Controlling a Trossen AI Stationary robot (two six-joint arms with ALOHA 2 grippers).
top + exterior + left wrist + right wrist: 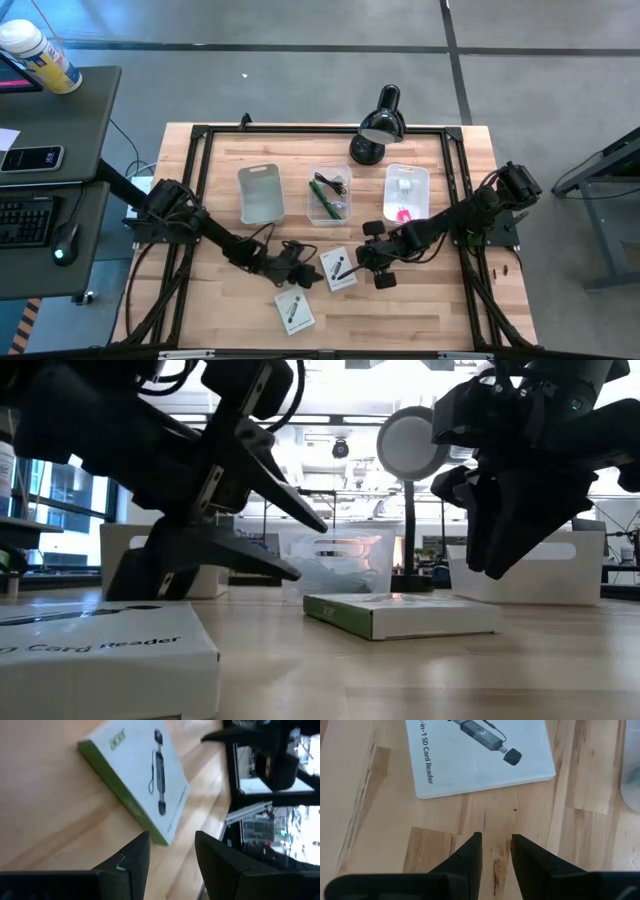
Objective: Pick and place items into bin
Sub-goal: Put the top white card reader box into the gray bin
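On the desk (230, 330) seen from above, two white card-reader boxes lie near the front: one (337, 268) between the two end effectors, the other (295, 311) nearer the front edge. The left end effector (305, 277) and right end effector (372, 258) hover beside the middle box. Behind stand three bins (261, 193). At desk height, the middle box (400, 614) lies flat, untouched. Both wrist views show fingers (131, 860) (470, 852) slightly apart, holding nothing, with a box (137, 775) (477, 755) just ahead.

Both hands (312, 271) (362, 262) low, fingers parted
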